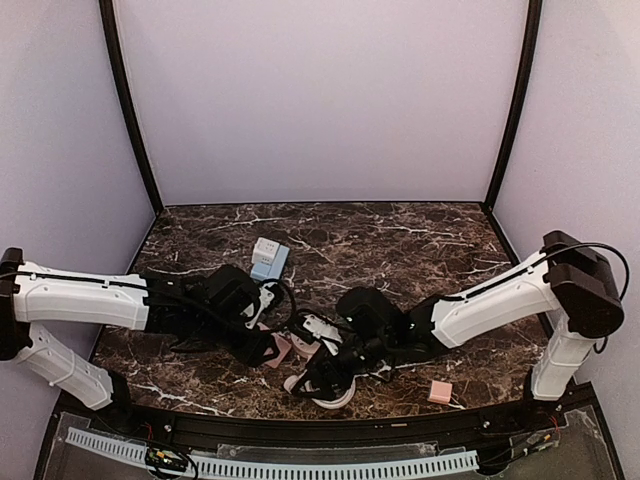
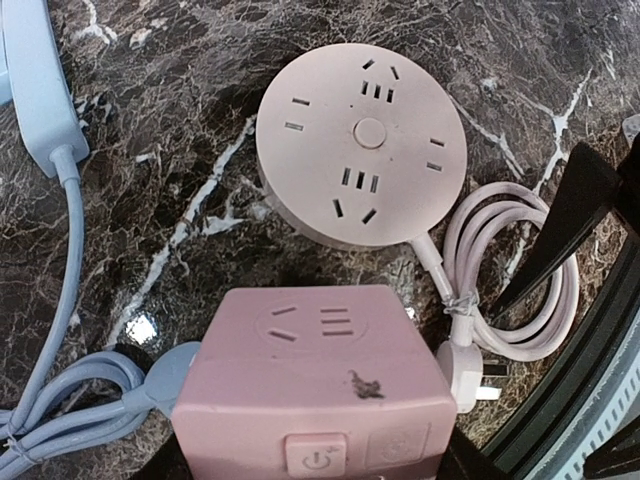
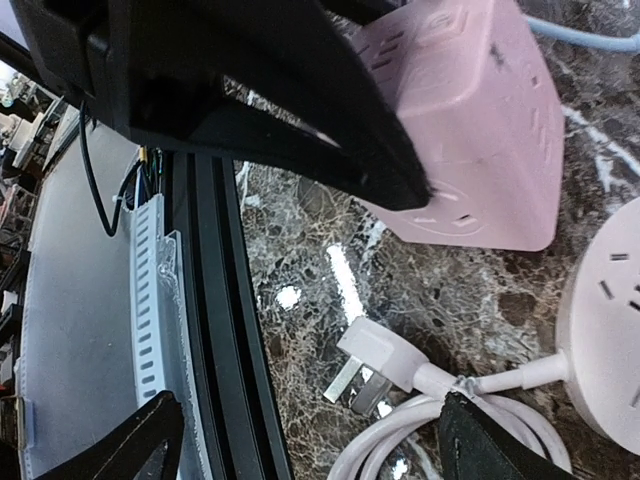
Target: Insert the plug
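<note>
At the near edge of the tabletop (image 1: 400, 240), the right end effector (image 3: 310, 415) is hovering low with its fingers spread wide apart and gripping nothing. The white three-pin plug (image 3: 375, 365), the task's item, is lying flat on the marble in the gap below those fingers, with its pins pointing toward the near rail. It is not sitting in any socket. Its pale cable (image 2: 530, 290) is lying coiled and tied just beside it and is running into the round socket hub (image 2: 360, 150), which is resting face up on the tabletop. Next to the hub, on the left arm's side, the left end effector (image 1: 268, 348) is holding the pink cube socket (image 2: 315, 390) clamped between its fingers. The cube's power button face is turning toward the wrist camera. Whether the cube is resting on the marble or being held just above it cannot be told. A small pink block (image 1: 440, 392) is sitting alone near the front edge, to the right of the right end effector. A light blue cable (image 2: 65, 290) is looping beside the cube. Farther back, a light blue socket block (image 1: 268, 258) is standing well apart from both end effectors.
</note>
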{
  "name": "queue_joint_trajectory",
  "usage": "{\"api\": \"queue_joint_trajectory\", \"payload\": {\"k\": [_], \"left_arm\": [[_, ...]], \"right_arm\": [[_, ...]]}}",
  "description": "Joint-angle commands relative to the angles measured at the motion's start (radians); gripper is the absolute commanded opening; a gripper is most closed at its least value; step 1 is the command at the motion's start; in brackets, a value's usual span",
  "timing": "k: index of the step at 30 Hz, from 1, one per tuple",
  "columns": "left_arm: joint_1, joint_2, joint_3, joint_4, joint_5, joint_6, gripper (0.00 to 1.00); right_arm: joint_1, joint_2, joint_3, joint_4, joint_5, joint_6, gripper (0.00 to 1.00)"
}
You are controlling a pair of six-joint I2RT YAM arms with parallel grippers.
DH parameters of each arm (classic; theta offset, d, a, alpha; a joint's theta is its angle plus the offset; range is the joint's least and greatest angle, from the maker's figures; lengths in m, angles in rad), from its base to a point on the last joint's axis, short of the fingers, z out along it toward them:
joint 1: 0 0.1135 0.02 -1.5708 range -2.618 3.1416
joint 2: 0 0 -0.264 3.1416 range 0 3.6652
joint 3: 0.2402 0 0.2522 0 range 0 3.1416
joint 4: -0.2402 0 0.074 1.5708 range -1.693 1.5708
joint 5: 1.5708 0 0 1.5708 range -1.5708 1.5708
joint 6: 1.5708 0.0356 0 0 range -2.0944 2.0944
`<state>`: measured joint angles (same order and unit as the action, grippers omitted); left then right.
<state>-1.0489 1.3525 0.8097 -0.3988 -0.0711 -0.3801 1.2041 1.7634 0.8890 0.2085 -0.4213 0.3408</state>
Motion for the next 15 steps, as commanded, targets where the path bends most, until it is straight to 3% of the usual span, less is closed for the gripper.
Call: {"api": "queue_joint_trajectory", "payload": {"k": [1,8,15], "left_arm": [[0.004,-0.043,0.047,-0.054,0.006,0.072,0.01],[0.009,-0.019,0.121,-0.12,-0.031,0.163,0.01],[0.023,0.081,0.258,-0.208,-0.039,0.234,0.01]], "right_arm": [[-0.004,-0.148,-0.031,-0.097,0.118,-0.044,0.88],[-0.062,-0.467,-0.184,-0.192,0.373,-0.008,0.98],[-0.181,-0.689,-0.303,-0.205,0.385,-0.003,0.99]]}}
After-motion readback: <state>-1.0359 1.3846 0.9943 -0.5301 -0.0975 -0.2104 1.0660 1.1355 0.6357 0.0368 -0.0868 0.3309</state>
